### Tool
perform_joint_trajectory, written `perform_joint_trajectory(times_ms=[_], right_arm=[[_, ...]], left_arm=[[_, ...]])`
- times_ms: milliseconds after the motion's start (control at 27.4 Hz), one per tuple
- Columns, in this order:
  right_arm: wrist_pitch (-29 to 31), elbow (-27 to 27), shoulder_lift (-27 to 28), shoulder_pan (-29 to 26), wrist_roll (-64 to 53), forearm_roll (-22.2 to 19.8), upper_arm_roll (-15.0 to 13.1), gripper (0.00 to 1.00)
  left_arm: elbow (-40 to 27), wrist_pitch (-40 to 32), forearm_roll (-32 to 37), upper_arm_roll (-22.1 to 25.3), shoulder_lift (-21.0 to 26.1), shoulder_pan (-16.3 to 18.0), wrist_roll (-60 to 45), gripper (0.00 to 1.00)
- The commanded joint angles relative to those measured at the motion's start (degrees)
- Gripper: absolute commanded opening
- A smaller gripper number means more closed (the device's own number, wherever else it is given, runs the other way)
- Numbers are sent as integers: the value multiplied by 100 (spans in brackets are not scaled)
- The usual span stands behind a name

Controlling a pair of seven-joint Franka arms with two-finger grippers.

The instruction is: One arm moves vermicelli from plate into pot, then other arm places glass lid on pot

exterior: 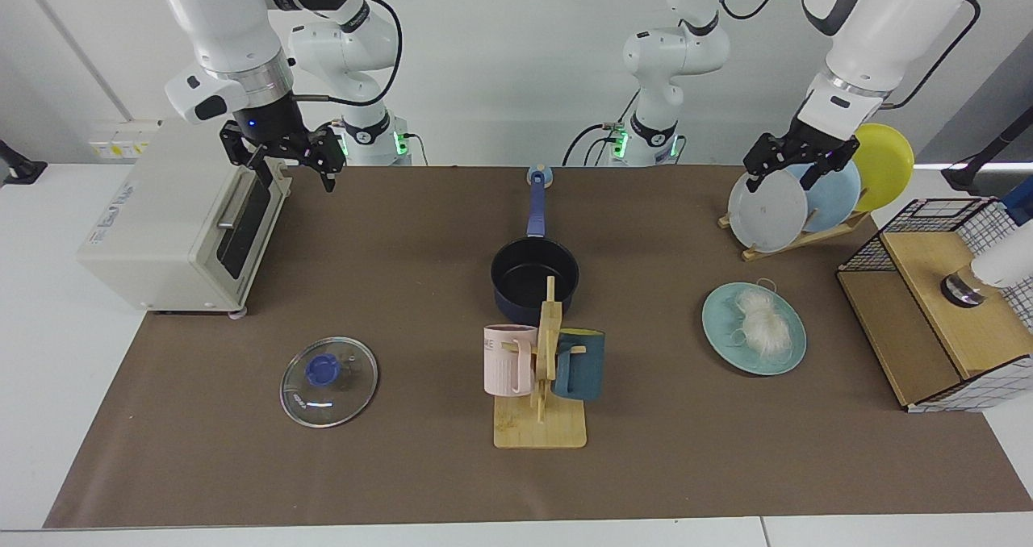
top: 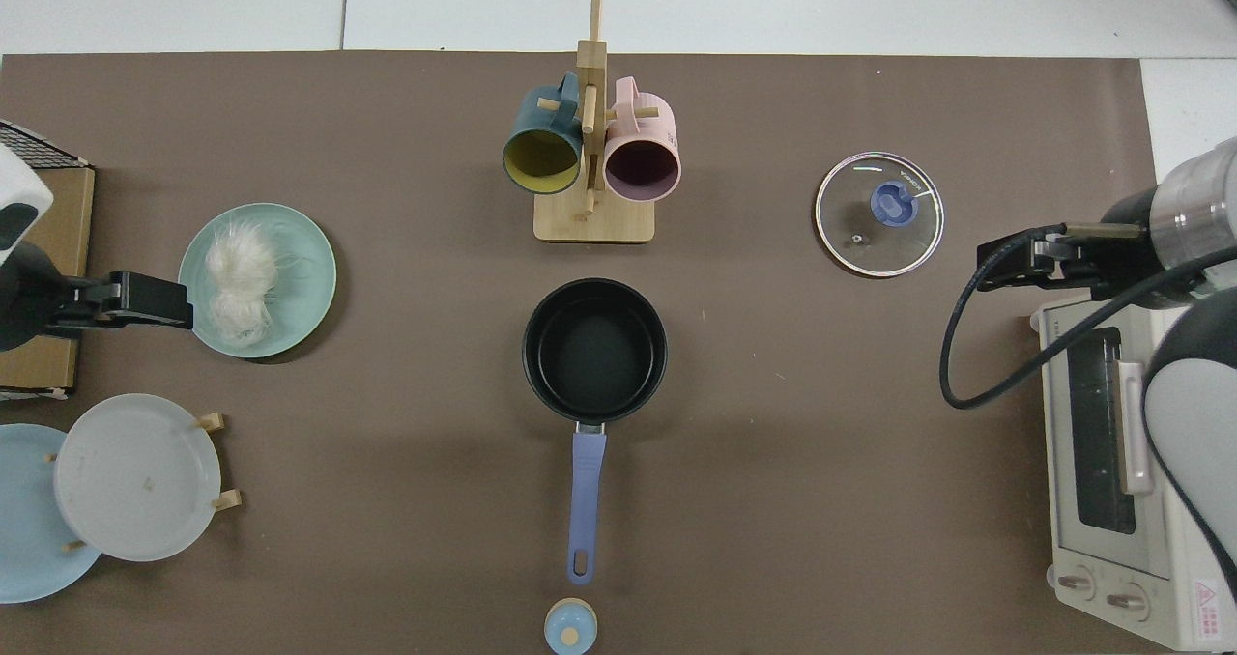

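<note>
In the facing view the vermicelli [exterior: 759, 325] lay on the plate [exterior: 718, 325], the pot [exterior: 534, 279] stood empty mid-table, and the glass lid [exterior: 328, 382] lay flat on the mat. The left gripper [exterior: 795, 174] hung with fingers spread before the upright plates [exterior: 795, 200], and the right gripper [exterior: 294, 164] hung with fingers apart above the toaster oven [exterior: 181, 228]. From above, the left gripper [top: 184, 305] reached the plate's [top: 300, 278] edge beside the vermicelli [top: 240, 288], and the right gripper [top: 986, 269] hung near the glass lid [top: 879, 213], well apart from the pot [top: 594, 349].

The mug rack [exterior: 542, 386] hides part of the pot [exterior: 524, 277].

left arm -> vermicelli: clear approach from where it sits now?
Probably yes. The left gripper hangs open above the plate rack, and the vermicelli lies uncovered on the plate, in open mat. Nothing stands over it; the rack and the wire basket only flank it.
</note>
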Motion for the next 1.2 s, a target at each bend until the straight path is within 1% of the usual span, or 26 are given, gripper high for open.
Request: perform_joint_trajectory(times_ms=[0,328,474,510,729,1094,1167], right_arm=[[83,-21,-23,-77,-113,152,21,100],[83,-21,-32,-77,-113,152,21,100],[83,-21,-32,-77,-113,152,21,100],[83,-21,-32,-77,-113,161,21,100],[74,-21,-32,-77,-121,161,21,100],[-14,-21,-93,-226,-183,161,65,100],[-75,-21,-102,-287,-253,143,83,100]], left_arm=[[-2,-124,86,-32,-77,30,10,100],[6,-116,86,-76,-77,22,-42,100],[-64,-221,78,-85,-121,13,-61,100],[-134,-160,69,-76,-190,21,-26,100],[-161,95,60,-76,-147,21,440,100],[-126,174,34,-32,-112,39,432,100],[-117,288,42,-14,-103,39,467,100]])
